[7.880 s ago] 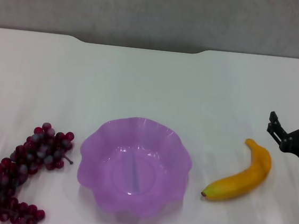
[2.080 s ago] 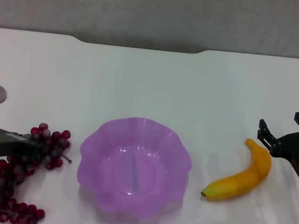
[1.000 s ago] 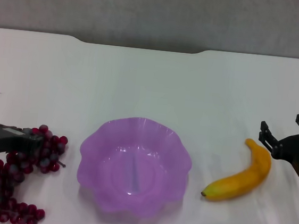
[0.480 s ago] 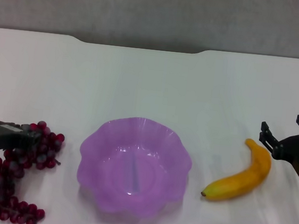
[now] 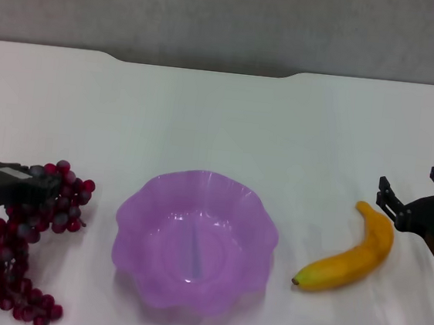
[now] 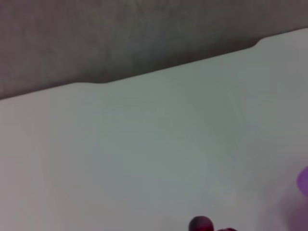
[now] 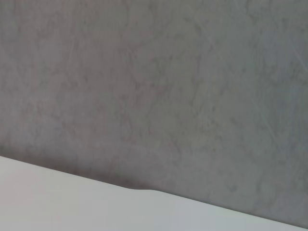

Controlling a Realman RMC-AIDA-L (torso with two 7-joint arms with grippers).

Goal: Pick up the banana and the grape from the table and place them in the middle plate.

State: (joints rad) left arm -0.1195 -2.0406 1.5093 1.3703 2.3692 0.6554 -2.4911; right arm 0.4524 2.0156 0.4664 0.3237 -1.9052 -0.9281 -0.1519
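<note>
The grape [image 5: 27, 236], a long dark red bunch, is at the left of the table [image 5: 222, 116]. My left gripper [image 5: 44, 183] is shut on the bunch's upper end, and the rest trails down toward the near edge. A grape [image 6: 200, 224] also peeks into the left wrist view. The middle plate [image 5: 200, 178], translucent purple with a wavy rim, stands empty at the centre. On its right lies the yellow-orange banana [image 5: 350, 262]. My right gripper [image 5: 412, 187] is open just beyond the banana's far tip, not touching it.
A grey wall runs behind the table's notched far edge [image 5: 203, 68]. A sliver of the plate [image 6: 304, 180] shows in the left wrist view. The right wrist view shows only wall and a strip of table [image 7: 72, 202].
The left gripper has drawn the top of the grape bunch up and slightly left, and the trailing part has straightened beneath it. The right arm, banana and plate have not moved.
</note>
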